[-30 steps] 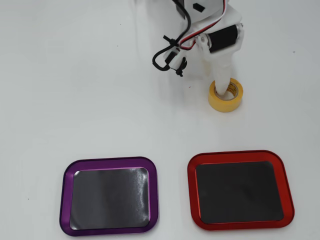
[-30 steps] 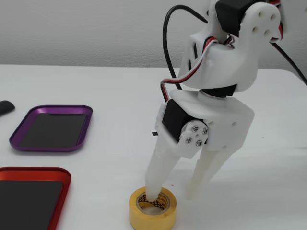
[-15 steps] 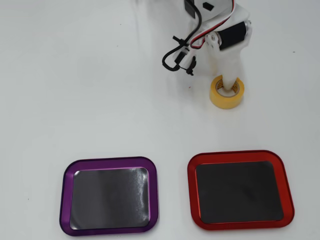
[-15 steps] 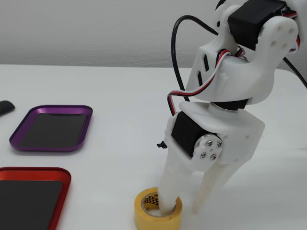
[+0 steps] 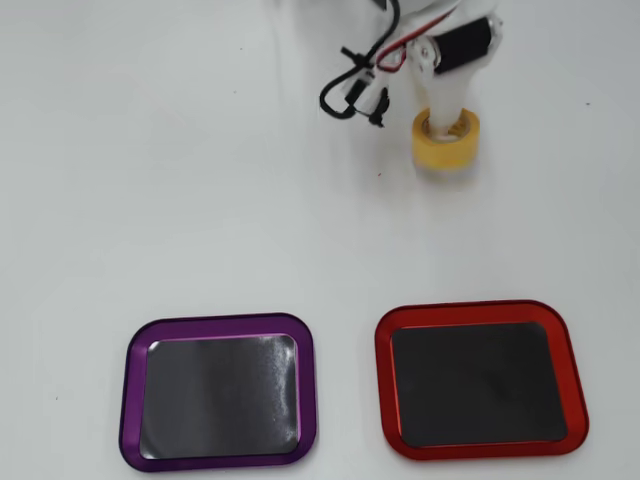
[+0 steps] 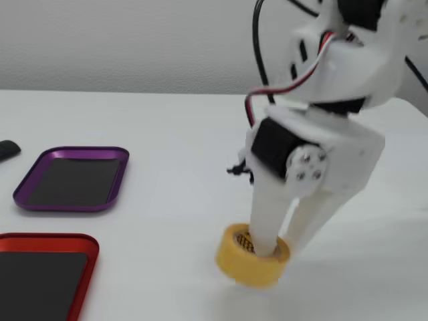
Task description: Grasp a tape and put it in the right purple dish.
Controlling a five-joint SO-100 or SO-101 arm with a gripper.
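Observation:
The yellow tape roll lies right of centre on the far side of the white table in the overhead view. In the fixed view it sits near the front, right of centre. My white gripper comes down on it with one finger inside the tan core and the other outside the wall, pinching the roll's side. The roll looks blurred and slightly tilted; I cannot tell whether it is off the table. The purple dish lies flat and empty at the near left in the overhead view, and at the left in the fixed view.
A red-rimmed tray lies empty beside the purple dish; it shows at the bottom left of the fixed view. Black and red cables hang by the arm. A small black object sits at the fixed view's left edge.

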